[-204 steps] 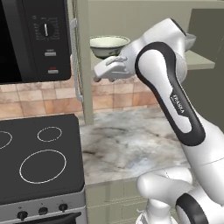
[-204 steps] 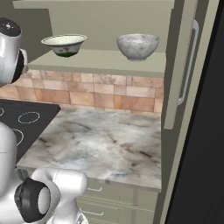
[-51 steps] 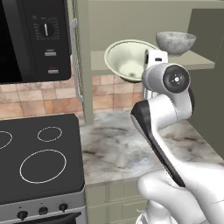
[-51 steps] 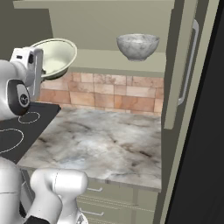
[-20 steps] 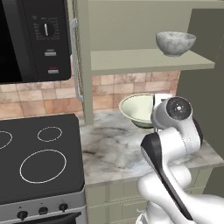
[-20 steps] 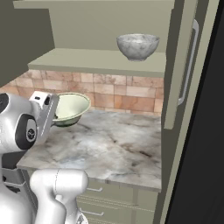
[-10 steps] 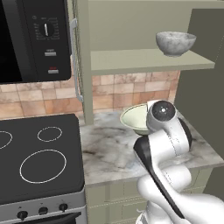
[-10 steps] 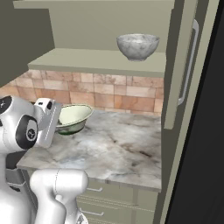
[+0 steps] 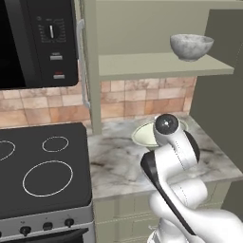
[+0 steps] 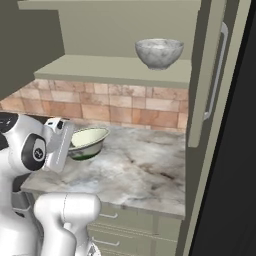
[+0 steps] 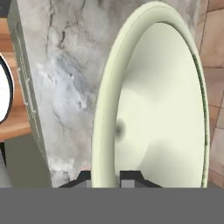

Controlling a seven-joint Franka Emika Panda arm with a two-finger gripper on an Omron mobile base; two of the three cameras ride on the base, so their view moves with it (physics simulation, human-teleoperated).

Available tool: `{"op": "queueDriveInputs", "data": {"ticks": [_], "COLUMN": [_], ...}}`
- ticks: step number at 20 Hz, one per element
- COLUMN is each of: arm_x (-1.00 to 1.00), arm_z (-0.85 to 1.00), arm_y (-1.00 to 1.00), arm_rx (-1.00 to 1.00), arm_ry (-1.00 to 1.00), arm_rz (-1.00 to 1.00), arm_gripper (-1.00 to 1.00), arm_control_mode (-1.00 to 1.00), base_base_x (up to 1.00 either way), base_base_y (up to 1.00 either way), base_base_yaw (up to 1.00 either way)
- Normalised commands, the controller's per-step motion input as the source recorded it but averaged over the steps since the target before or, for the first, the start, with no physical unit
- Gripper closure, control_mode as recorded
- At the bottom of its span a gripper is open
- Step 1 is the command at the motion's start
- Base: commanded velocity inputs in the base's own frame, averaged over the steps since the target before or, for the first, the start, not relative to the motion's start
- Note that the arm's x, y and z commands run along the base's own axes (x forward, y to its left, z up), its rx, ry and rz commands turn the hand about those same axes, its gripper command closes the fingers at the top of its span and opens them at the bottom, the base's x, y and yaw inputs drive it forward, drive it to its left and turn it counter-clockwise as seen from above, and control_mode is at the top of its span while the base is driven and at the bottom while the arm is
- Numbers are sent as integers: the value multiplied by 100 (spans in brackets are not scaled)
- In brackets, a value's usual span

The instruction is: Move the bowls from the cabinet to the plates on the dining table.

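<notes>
The gripper [image 11: 106, 178], pinching the rim of the glossy cream-white bowl [image 10: 86, 142], holds it low over the veined marble worktop [image 10: 140, 170], the carrying step; the mottled grey stone-like bowl [image 9: 191, 45] waits on the sage-green cabinet shelf [image 9: 156, 64], and the next move calls for travel to the table.

The white arm is folded low, with its elbow bent and the forearm reaching forward over the worktop [image 9: 118, 161]. The wrist is turned so that the hand points down towards the worktop. The tool [image 11: 105, 178] is closed — its two dark fingertips [image 11: 130, 177] stand one on each side of the rim of the cream-white bowl [image 11: 153, 113], pinching it. In the right base view the tool [image 10: 70, 142] grips the bowl's near edge.
</notes>
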Motion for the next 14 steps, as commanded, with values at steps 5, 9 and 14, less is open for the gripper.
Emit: {"op": "queueDriveInputs", "data": {"ticks": [5, 9, 14], "arm_x": [0, 0, 0], "arm_z": [0, 0, 0], "arm_y": [0, 0, 0], "arm_rx": [0, 0, 0], "arm_ry": [0, 0, 0], "arm_rz": [0, 0, 0], "arm_gripper": [100, 100, 100], "arm_control_mode": [100, 100, 100], "base_base_x": [-81, -100, -83], "base_base_y": [-9, 0, 0], "base_base_yaw": [12, 14, 13]}}
